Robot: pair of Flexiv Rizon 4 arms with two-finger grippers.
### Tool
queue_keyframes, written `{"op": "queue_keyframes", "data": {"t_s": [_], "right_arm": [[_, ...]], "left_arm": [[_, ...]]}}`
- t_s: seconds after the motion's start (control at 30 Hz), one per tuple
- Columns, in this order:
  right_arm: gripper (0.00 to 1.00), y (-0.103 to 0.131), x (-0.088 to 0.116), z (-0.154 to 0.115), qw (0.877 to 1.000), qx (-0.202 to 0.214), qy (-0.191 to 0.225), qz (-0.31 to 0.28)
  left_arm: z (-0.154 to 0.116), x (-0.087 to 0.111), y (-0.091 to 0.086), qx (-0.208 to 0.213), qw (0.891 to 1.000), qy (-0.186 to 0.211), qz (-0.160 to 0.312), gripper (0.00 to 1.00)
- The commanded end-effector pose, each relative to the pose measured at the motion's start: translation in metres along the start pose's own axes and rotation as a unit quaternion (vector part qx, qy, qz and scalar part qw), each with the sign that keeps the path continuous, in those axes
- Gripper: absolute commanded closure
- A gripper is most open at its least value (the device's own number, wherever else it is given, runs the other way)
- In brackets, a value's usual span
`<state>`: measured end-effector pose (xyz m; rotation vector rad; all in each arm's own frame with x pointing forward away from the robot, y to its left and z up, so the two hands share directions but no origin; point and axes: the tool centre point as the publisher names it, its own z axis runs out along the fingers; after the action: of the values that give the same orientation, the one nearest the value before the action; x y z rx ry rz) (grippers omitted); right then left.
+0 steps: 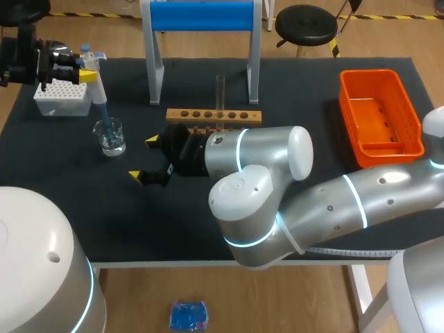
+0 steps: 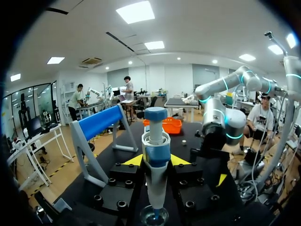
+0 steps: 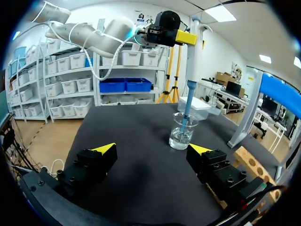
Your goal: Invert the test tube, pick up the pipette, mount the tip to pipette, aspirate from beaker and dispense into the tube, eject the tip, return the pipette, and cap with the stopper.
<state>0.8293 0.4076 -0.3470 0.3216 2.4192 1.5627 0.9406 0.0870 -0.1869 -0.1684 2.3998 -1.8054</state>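
Right end effector [image 1: 143, 158]: fingers spread wide, empty, over tabletop [image 1: 291, 83]. Beaker [image 1: 110, 137] at its 10 o'clock, pipette [image 1: 98, 89] tip dipped inside. Left end effector [image 2: 156, 160] clamped on pipette. Test tube [image 1: 220, 89] upright in rack [image 1: 214, 116], farther back.

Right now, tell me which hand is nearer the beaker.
Left. The left hand holds the pipette directly above the beaker, its tip dipped inside. The right hand is open, off to the beaker's side over the mat, touching nothing.
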Motion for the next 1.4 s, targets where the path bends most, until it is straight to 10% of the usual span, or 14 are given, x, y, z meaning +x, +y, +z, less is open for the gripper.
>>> {"op": "queue_keyframes", "data": {"t_s": [0.03,0.8,1.4], "right_arm": [[0.00,0.017,0.001,-0.012,1.000,0.017,-0.007,0.000],[0.00,0.149,-0.029,-0.118,0.990,0.032,-0.094,-0.105],[0.00,0.194,-0.072,-0.158,0.984,-0.018,-0.030,-0.175]], "left_arm": [[0.000,-0.001,0.001,0.000,1.000,0.001,0.001,1.00],[0.000,-0.001,0.001,0.000,1.000,0.001,0.001,1.00],[0.000,-0.001,0.001,0.000,1.000,0.001,0.001,1.00]]}}
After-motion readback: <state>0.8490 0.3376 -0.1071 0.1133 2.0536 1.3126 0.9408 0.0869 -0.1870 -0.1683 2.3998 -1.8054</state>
